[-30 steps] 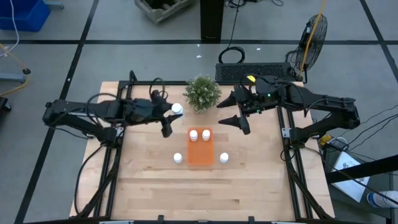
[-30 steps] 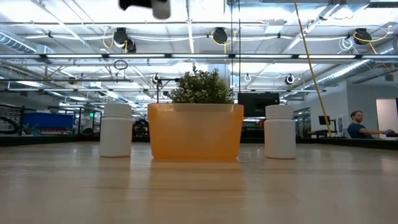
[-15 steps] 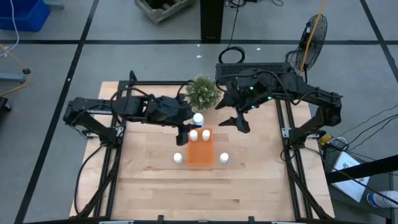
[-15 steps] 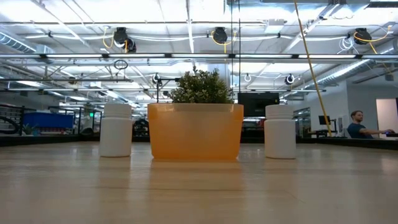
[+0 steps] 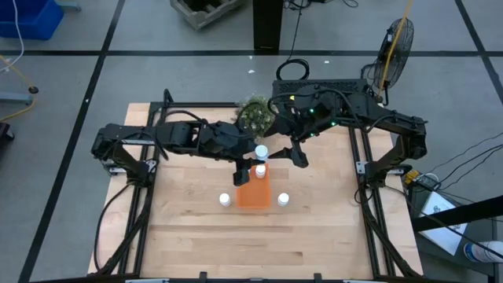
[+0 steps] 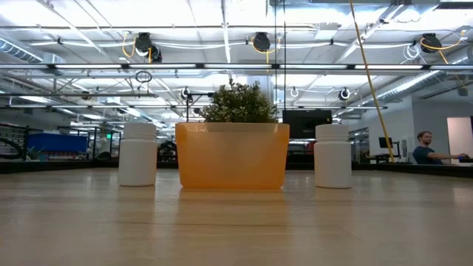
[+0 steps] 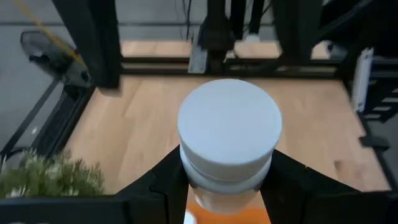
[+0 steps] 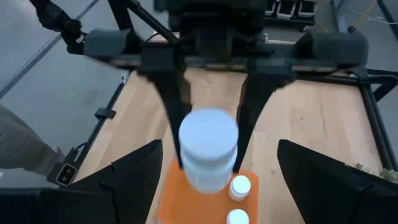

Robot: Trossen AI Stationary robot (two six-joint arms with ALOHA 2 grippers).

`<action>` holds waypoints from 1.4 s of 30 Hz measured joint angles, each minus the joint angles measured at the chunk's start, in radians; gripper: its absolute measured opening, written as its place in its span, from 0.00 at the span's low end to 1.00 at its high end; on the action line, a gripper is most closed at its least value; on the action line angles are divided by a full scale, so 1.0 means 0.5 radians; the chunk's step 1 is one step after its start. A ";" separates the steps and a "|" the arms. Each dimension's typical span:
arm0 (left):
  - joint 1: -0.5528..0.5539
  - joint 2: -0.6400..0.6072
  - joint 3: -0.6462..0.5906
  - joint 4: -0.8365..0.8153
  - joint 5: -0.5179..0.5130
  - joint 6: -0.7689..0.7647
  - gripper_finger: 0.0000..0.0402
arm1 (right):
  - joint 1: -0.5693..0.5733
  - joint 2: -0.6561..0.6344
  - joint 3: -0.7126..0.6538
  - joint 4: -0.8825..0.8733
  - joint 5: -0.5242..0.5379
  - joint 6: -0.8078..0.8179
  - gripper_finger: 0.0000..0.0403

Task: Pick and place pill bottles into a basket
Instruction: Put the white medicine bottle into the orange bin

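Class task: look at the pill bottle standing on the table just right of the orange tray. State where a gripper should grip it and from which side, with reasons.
Grip the loose pill bottle across its round body below the cap, coming straight down from above. It stands upright, apart from the orange tray, with bare table around it, so fingers fit on either side.

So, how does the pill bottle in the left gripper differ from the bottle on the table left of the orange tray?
The held pill bottle is clamped between the left gripper fingers, above the orange tray's far end; the table bottle stands free on the wood. The held one is off the surface; the other rests beside the tray. Both are white with white caps.
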 joint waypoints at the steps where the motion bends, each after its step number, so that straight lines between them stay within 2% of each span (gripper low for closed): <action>1: 0.000 0.003 -0.003 -0.023 -0.013 -0.004 0.40 | 0.000 0.000 0.000 0.000 0.014 -0.001 0.77; 19: -0.009 -0.002 -0.004 0.129 -0.095 -0.029 0.40 | 0.000 0.003 -0.044 0.066 0.026 0.004 0.77; 24: -0.009 -0.002 -0.004 0.127 -0.110 -0.035 0.40 | 0.000 0.003 -0.044 0.066 0.026 0.022 0.77; 30: -0.002 -0.002 -0.004 0.130 -0.226 -0.099 0.40 | 0.000 0.003 -0.044 0.066 0.026 0.022 0.77; 42: 0.002 -0.002 -0.004 0.131 -0.252 -0.103 0.40 | 0.000 0.021 -0.045 0.130 0.026 0.023 0.76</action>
